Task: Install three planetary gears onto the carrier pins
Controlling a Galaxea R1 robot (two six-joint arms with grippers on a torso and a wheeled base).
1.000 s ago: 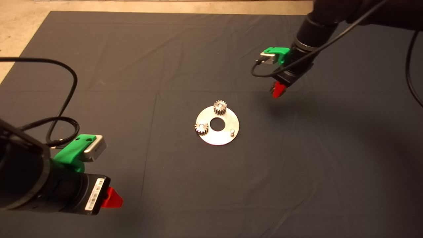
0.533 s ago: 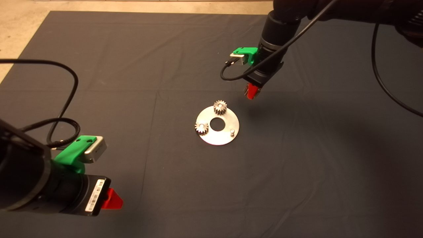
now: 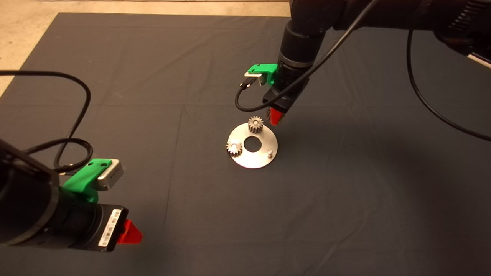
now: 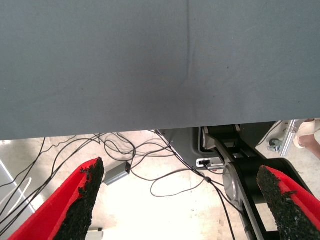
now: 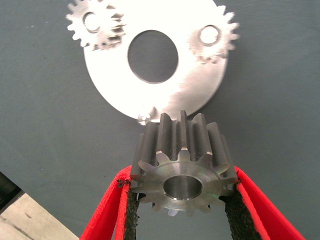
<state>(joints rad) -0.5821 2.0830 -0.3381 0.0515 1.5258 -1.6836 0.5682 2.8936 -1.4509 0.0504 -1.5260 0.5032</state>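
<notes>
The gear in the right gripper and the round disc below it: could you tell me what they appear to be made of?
The gear held in the right gripper looks like machined steel: grey, matt tooth flanks, a brighter turned face around its bore. The disc appears to be polished or plated metal; it glares bright under the light. The exact alloy cannot be told. The fingers look like red plastic with rough black pads.

third gear (image 5: 182, 167): leaves bare pin in sight in wrist view | right gripper (image 5: 182, 200): fingers cut off by edge
</notes>
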